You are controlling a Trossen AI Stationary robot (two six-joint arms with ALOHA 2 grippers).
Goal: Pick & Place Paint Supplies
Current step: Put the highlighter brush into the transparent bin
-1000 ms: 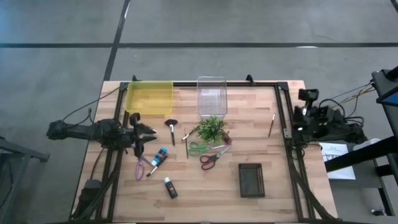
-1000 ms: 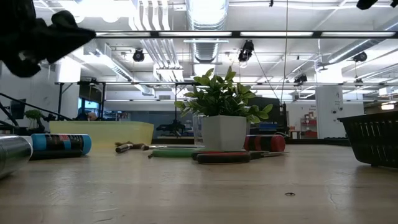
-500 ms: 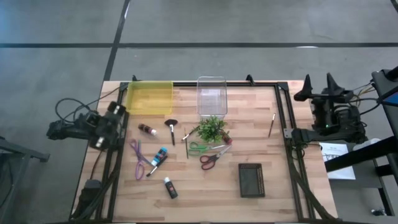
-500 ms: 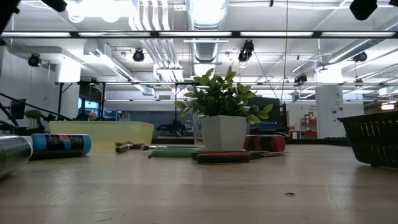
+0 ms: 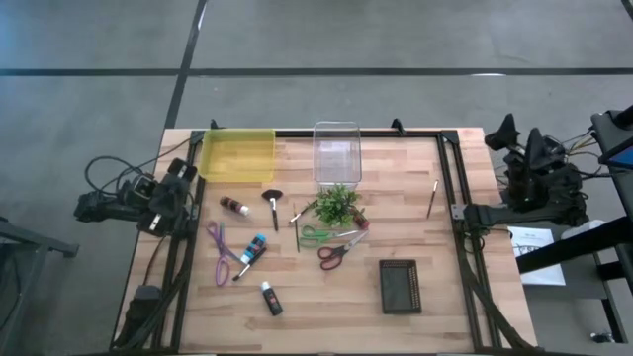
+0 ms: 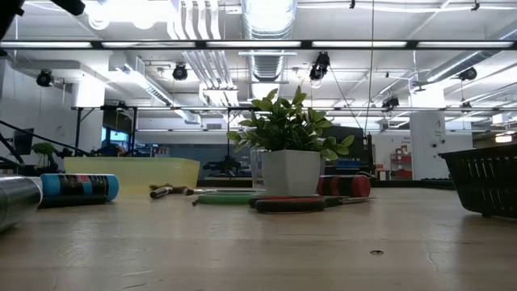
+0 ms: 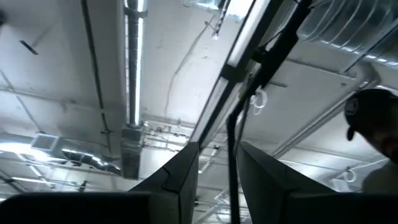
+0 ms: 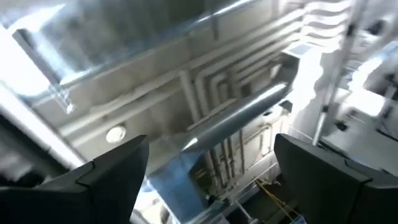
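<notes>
Two arms are still in motion off the table [image 5: 415, 198] edges, pointing up at the ceiling. Left gripper [image 5: 183, 175] is past the 9 o'clock edge; its wrist view shows the fingers [image 7: 180, 177] narrowly apart with nothing between them. Right gripper [image 5: 521, 136] is past the 3 o'clock edge, fingers [image 8: 112, 165] spread wide, empty.

Supplies all lie loose on the wood:
- brown tube [image 5: 234, 206], 9 o'clock of the fan brush [image 5: 272, 203].
- purple scissors [image 5: 219, 249] toward 8 o'clock of table centre, just beside the blue tube [image 5: 255, 247].
- black tube with white cap [image 5: 270, 298] near the 6 o'clock edge.
- green scissors [image 5: 318, 235] and red scissors [image 5: 339, 249] at 6 o'clock of the potted plant [image 5: 336, 205]; the pair lie touching or nearly so.
- thin brush [image 5: 298, 232] just at 9 o'clock of the green scissors.
- another thin brush [image 5: 432, 198] alone toward the 3 o'clock edge.

Containers: yellow bin [image 5: 237, 155] and clear bin [image 5: 336, 153] along the 12 o'clock edge, black basket [image 5: 400, 287] at 5 o'clock. No supply shows in them.
</notes>
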